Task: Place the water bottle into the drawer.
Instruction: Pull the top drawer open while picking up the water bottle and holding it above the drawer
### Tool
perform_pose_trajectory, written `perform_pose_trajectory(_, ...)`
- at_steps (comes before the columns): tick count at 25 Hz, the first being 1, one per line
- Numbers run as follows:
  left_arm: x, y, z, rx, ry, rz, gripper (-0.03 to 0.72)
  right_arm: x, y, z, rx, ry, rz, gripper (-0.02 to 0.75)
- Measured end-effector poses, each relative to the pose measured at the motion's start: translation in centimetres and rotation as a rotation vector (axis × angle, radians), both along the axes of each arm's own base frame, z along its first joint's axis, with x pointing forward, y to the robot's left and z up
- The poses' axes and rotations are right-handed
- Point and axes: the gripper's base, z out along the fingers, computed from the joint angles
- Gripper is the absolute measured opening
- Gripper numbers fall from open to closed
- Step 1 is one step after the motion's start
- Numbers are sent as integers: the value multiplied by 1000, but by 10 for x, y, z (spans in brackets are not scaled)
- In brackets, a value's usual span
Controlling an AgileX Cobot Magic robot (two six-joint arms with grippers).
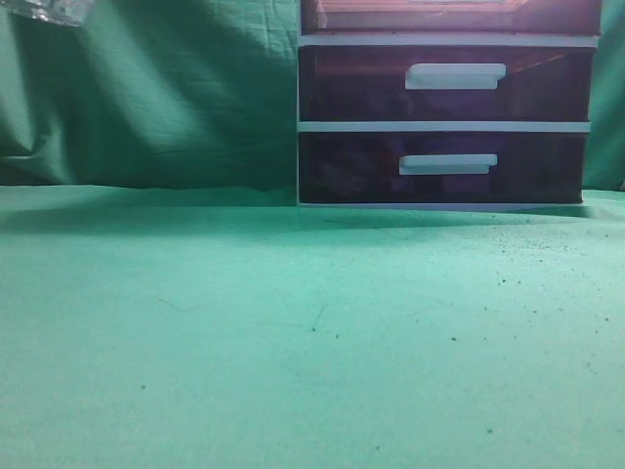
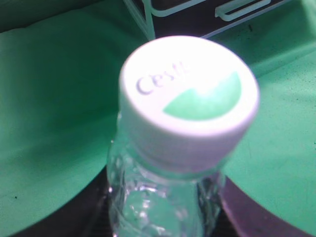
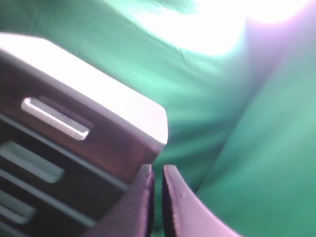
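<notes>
Bottle (image 2: 168, 168) clear and colourless, crinkled plastic full of glassy highlights, topped by a white ribbed cap (image 2: 189, 101) with grey lettering and a green segment on its face. Seen from just above in the left wrist view, filling the middle of the frame, cap toward the camera, neck and shoulder running down out of the bottom edge. Dark shapes at either side of the neck, low in that view, are the left claw's fingers, closed on it and holding the bottle. In the exterior view, only a glassy scrap (image 1: 49, 10) at the top left corner, high above the table (image 1: 293, 332), too cut off to name with certainty. Drawer (image 3: 74, 113) reddish-brown with a white bar handle (image 3: 54, 118), pushed in under the unit's white top; in the exterior view only its lower strip (image 1: 449, 15) shows at the upper edge, the rest cropped. Two dark purple drawers (image 1: 444, 122) beneath, standing at the far edge of the table, right of centre. Right claw (image 3: 158, 192) blurred, fingers nearly together with a thin slit between, nothing in them, just beside the unit's corner.
</notes>
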Motion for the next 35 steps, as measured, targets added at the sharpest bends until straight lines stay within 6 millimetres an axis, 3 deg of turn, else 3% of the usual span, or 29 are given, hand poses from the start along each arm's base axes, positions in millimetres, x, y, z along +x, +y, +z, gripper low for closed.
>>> perform_pose_trajectory(3, 0, 0, 0, 0, 0, 0, 271, 40, 10, -2, -370, -60, 56, 47)
perform_pose_trajectory(7, 0, 0, 0, 0, 0, 0, 271, 100, 26, -16, -608, -4, 153, 47)
perform_pose_trajectory(8, 0, 0, 0, 0, 0, 0, 271, 114, 32, -20, -654, 7, 176, 118)
perform_pose_trajectory(13, 0, 0, 0, 0, 0, 0, 271, 166, 63, -33, -849, -5, 276, 322)
perform_pose_trajectory(14, 0, 0, 0, 0, 0, 0, 271, 176, 66, -35, -873, -8, 284, 349)
perform_pose_trajectory(18, 0, 0, 0, 0, 0, 0, 271, 207, 73, -42, -940, -1, 292, 338)
perform_pose_trajectory(19, 0, 0, 0, 0, 0, 0, 271, 213, 74, -45, -958, 5, 295, 379)
perform_pose_trajectory(27, 0, 0, 0, 0, 0, 0, 271, 253, 81, -65, -1015, 20, 307, 363)
perform_pose_trajectory(35, 0, 0, 0, 1, -2, 0, 271, 267, 85, -67, -1041, -23, 305, 71)
